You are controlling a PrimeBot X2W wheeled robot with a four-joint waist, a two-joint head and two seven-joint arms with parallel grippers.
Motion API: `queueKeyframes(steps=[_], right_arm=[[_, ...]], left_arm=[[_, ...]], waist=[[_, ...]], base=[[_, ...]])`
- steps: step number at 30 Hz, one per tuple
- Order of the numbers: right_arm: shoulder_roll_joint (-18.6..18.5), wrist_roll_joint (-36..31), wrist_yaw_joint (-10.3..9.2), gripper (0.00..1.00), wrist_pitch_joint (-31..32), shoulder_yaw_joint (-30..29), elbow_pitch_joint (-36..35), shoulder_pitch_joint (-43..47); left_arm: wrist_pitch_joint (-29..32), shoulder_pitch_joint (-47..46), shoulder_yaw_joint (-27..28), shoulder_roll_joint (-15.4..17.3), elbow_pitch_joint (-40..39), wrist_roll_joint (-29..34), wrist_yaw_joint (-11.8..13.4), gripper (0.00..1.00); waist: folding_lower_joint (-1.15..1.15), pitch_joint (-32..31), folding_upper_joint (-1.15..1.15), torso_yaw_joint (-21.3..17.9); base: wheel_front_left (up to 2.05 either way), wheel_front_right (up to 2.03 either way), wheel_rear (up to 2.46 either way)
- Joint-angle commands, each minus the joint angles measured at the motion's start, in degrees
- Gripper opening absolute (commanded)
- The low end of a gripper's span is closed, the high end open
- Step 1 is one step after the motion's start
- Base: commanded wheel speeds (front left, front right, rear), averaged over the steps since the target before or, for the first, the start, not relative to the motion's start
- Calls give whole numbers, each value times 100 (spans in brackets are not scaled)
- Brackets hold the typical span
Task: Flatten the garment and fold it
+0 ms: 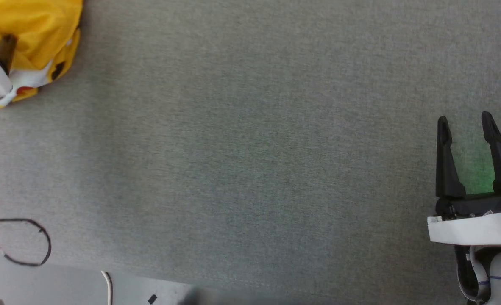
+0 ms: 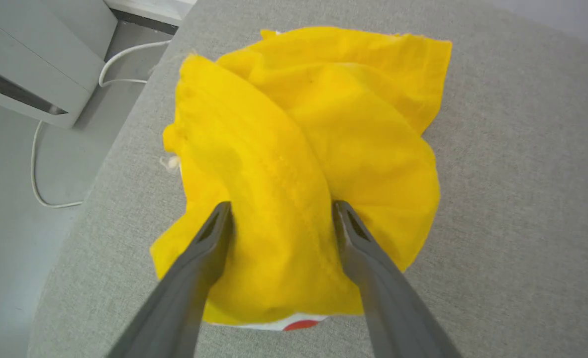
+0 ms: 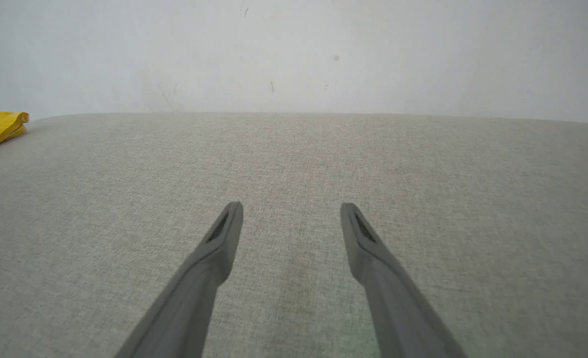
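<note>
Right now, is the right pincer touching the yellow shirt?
Apart. The head view shows the right pincer open at lower right, the yellow shirt far off at upper left, grey surface between.

A counter (image 1: pixel 250 148) covered in grey-green woven cloth is shown under soft, even light. A plain pale wall (image 3: pixel 294 49), lightly marked and scuffed, is seen behind its far edge. Beside the counter, a pale grey floor (image 2: pixel 5 248) is crossed by a white cable (image 2: pixel 32 169), and a light grey cabinet (image 2: pixel 40 64) is seen close by.
</note>
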Motion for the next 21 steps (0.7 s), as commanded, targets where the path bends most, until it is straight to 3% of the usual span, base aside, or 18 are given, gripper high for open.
queueKeyframes(steps=[1, 6, 7, 8, 21], right_arm=[[8, -40, -11, 100, 22, -15, -64, -89], [8, -77, -11, 100, 79, -43, -173, -111], [8, -84, -11, 100, 91, -56, -194, -119], [8, -91, -11, 100, 100, -67, -209, -129], [8, 60, -11, 100, -3, -37, 63, -202]], left_arm=[[-48, 98, -20, 52, 107, 54, 48, 100], [-184, 136, -74, 8, 391, 74, 47, 100], [-223, 132, -105, 3, 431, 84, 10, 39], [-276, 121, -126, -9, 463, 79, -34, 0], [-750, -309, -178, 88, 585, 13, -353, 0]], waist=[[-1, 192, 0, -159], [-1, 341, 0, -191], [-1, 364, 0, -190], [-1, 378, 0, -187], [-1, -87, 0, -181]], base=[[0, 0, 0], [0, 0, 0], [0, 0, 0], [0, 0, 0], [0, 0, 0]])
